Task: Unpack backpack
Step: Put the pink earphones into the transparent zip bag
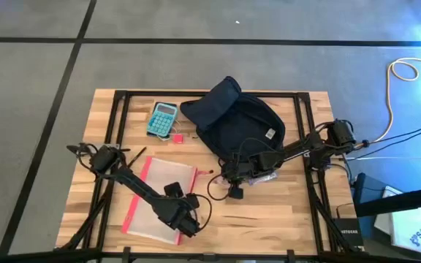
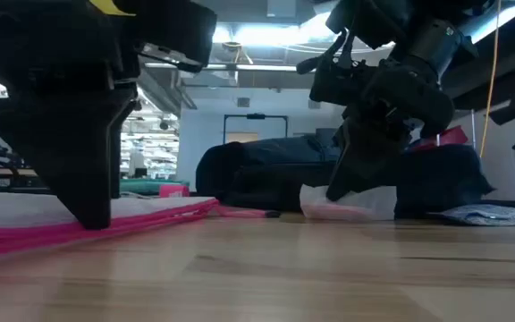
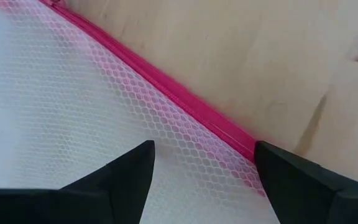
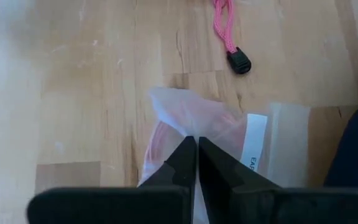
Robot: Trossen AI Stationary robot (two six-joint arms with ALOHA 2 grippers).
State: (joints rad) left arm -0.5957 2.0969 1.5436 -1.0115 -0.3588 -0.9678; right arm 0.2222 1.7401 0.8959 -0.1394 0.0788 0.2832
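the backpack (image 1: 237,119) lies at the bench's (image 1: 283,212) far edge, near the middle. just before it the right gripper (image 4: 197,149) pinches a clear plastic bag (image 4: 191,121), its white label reading "ea". the left gripper (image 3: 204,165) hangs spread over a pink-edged mesh pouch (image 3: 73,118) near the front.

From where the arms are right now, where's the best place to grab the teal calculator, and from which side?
Probably from straight above, jaws across the calculator's long side edges: it lies flat on a dark, flat item, clear of the backpack, with bare wood on either side.
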